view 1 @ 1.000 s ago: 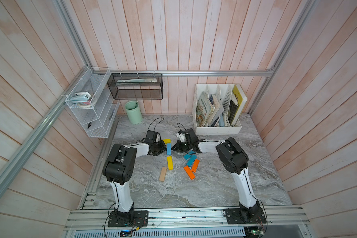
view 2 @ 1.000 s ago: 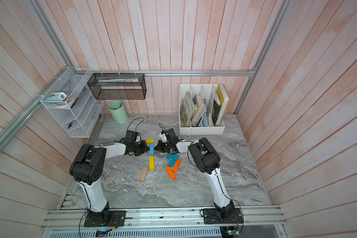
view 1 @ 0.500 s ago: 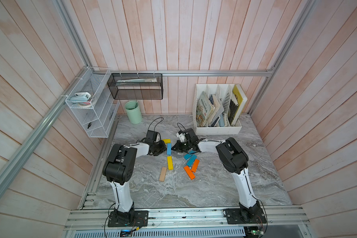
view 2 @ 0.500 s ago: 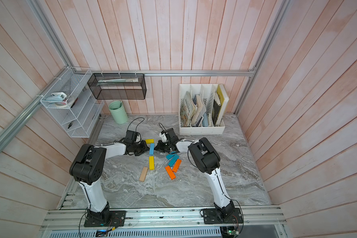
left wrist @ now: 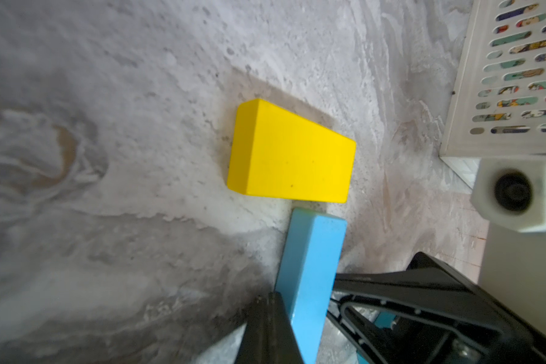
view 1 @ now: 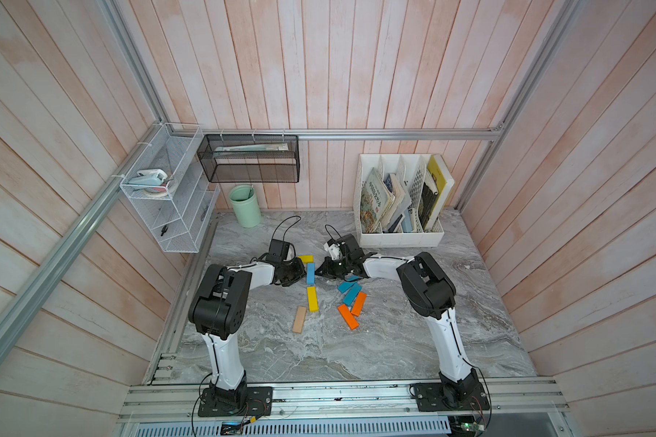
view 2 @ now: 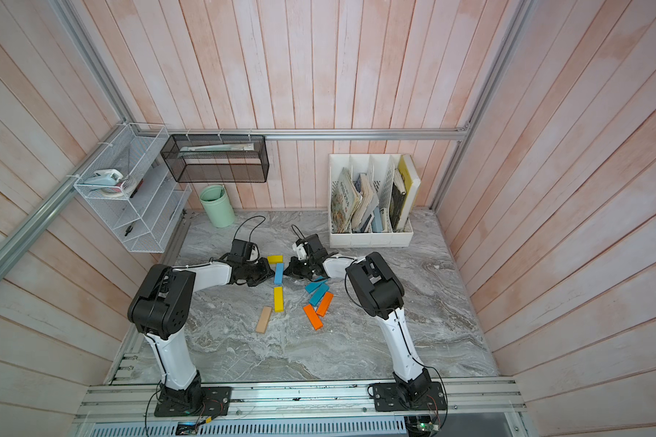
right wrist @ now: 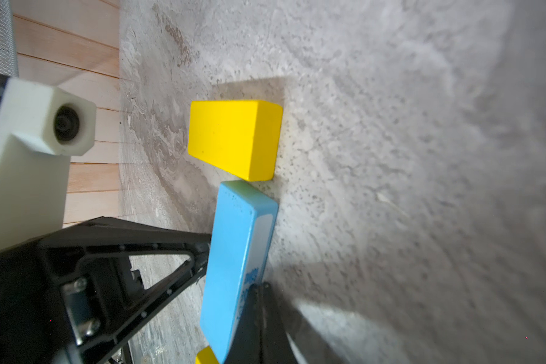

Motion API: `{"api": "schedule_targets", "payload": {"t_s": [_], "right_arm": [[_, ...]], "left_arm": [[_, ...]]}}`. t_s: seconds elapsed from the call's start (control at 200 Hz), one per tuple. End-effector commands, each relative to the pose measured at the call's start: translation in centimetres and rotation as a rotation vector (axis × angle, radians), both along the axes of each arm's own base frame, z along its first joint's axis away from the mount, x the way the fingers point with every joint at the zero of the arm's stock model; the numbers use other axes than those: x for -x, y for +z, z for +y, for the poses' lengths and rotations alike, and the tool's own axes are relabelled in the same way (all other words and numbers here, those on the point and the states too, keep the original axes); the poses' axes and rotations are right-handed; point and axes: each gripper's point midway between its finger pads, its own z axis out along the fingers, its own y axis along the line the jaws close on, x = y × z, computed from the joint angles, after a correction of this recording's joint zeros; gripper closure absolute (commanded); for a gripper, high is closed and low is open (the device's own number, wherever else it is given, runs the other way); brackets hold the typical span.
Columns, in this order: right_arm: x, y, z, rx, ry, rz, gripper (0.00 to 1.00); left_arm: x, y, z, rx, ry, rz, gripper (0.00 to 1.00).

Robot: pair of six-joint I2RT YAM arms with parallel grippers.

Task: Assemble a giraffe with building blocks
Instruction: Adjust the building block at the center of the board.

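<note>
Two shut grippers met at one light blue rectangular wooden bar (view 1: 310, 273). The left gripper (left wrist: 271, 302) touched one long side of it and the right gripper (right wrist: 259, 299) touched the opposite side. Both had their jaws fully closed and held nothing.

This bar lay flat as the upper neck of the unfinished giraffe (view 2: 278, 274). The short yellow wooden block (view 1: 306, 259), the head, sat just beside its far end, and a longer yellow wooden bar (view 1: 312, 299) lay just beside its near end.

I judged that uneven pushing could turn the blue bar and knock the head crooked. The loose teal bars (view 1: 352, 294) near it, by the right arm, could also be swept away.
</note>
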Motion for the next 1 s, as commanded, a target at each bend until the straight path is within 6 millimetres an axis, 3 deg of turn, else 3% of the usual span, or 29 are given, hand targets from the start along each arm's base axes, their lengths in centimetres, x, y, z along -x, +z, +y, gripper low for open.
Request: {"api": "schedule_targets", "payload": {"t_s": [0.0,0.63,0.995], "right_arm": [[-0.1,-2.0,-0.5,0.045,-0.009,0.026,1.00],[-0.5,-2.2,-0.2,0.047,-0.004,0.029,1.00],[-0.1,-2.6,-0.3,0.041,-0.005,0.038,1.00]], "left_arm": [[0.2,0.1,0.1,0.000,0.008,-0.010,1.00],[0.4,-0.1,0.4,0.003,0.010,-0.004,1.00],[-0.8,0.4,0.7,0.002,0.012,-0.016,1.00]]}}
